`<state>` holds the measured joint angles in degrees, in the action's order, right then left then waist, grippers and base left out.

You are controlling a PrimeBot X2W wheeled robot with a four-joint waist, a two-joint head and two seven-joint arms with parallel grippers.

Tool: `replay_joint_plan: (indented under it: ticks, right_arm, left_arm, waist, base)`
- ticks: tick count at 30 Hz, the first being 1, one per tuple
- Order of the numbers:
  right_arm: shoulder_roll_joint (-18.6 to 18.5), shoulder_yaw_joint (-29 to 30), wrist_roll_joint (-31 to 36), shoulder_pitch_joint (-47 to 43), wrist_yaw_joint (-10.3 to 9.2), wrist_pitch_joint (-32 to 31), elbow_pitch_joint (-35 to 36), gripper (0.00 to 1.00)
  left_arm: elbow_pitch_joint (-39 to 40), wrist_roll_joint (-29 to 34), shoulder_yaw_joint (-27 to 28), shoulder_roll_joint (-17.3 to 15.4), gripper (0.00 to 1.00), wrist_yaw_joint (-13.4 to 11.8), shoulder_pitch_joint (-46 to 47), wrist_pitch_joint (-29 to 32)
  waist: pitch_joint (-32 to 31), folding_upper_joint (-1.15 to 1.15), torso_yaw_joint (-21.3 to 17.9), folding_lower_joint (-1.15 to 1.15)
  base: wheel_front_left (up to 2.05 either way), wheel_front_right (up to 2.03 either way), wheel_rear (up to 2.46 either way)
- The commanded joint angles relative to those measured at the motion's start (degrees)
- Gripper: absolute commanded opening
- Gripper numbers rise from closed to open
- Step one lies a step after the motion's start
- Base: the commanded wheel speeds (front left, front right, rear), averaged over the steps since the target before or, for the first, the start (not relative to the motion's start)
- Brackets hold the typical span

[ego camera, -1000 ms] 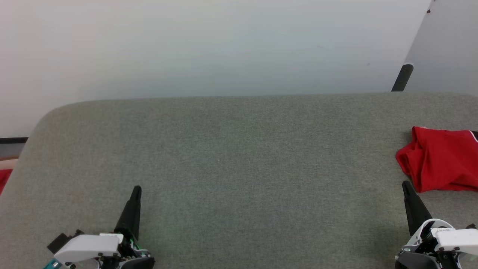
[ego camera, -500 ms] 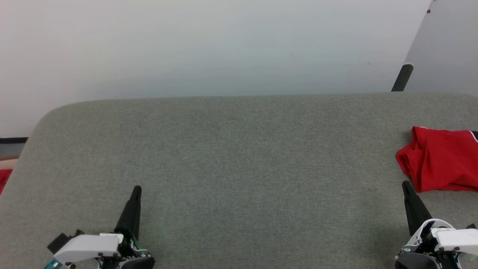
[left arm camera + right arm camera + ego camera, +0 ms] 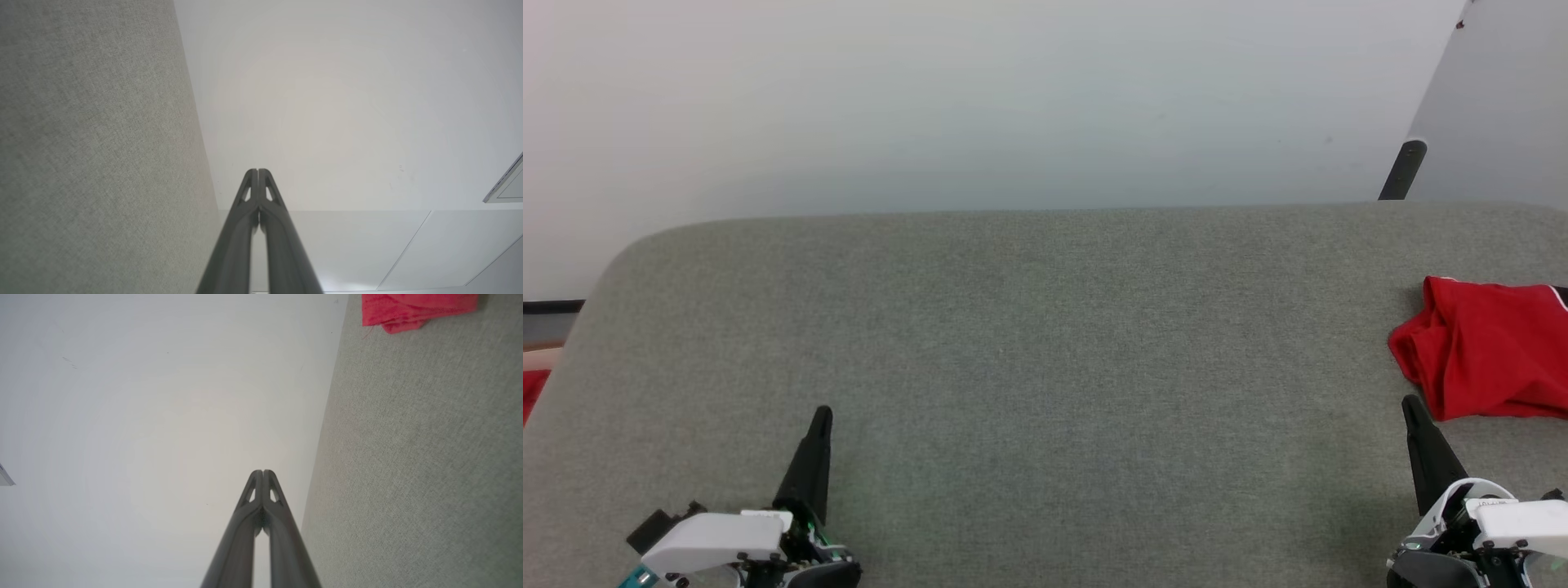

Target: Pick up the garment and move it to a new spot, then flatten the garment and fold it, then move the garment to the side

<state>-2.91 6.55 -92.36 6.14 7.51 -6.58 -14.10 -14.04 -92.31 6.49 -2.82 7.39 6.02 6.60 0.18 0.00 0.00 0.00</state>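
Head view: the garment [image 3: 1486,351], likely soft and light, lies bunched just beyond the closed, empty right claw [image 3: 1408,403]; best pinch its near fold. The left claw [image 3: 823,412] is also closed and empty.

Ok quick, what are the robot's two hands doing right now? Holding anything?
Left gripper: closed, holding nothing.
Right gripper: closed, holding nothing; the garment lies apart from it.

On the table [image 3: 1045,343], the garment [image 3: 1486,351] far right, just beyond the right tool [image 3: 1408,403].
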Motion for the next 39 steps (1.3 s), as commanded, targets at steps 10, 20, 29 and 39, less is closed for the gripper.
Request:
replay_joint_plan:
  ticks: [10,20,29,39]
  right_arm:
    - [0.17,0.05,-0.11,0.23,-0.04,-0.06,0.15,0.0]
    - [0.17,0.05,-0.12,0.23,-0.04,-0.06,0.15,0.0]
    - [0.17,0.04,-0.12,0.23,-0.04,-0.06,0.16,0.0]
    - [0.17,0.04,-0.12,0.23,-0.04,-0.05,0.16,0.0]
  left_arm:
    - [-0.04,-0.19,0.13,0.03,0.0,0.19,0.5,0.09]
    - [-0.04,-0.19,0.13,0.03,0.0,0.19,0.49,0.08]
    - [-0.04,-0.19,0.13,0.03,0.0,0.19,0.49,0.08]
    - [-0.04,-0.19,0.12,0.03,0.0,0.19,0.49,0.08]
  waist:
    - [0.0,0.0,0.0,0.0]
    - [0.0,0.0,0.0,0.0]
    - [0.0,0.0,0.0,0.0]
    - [0.0,0.0,0.0,0.0]
  base:
    - [0.0,0.0,0.0]
    - [0.0,0.0,0.0]
    - [0.0,0.0,0.0]
    - [0.0,0.0,0.0]
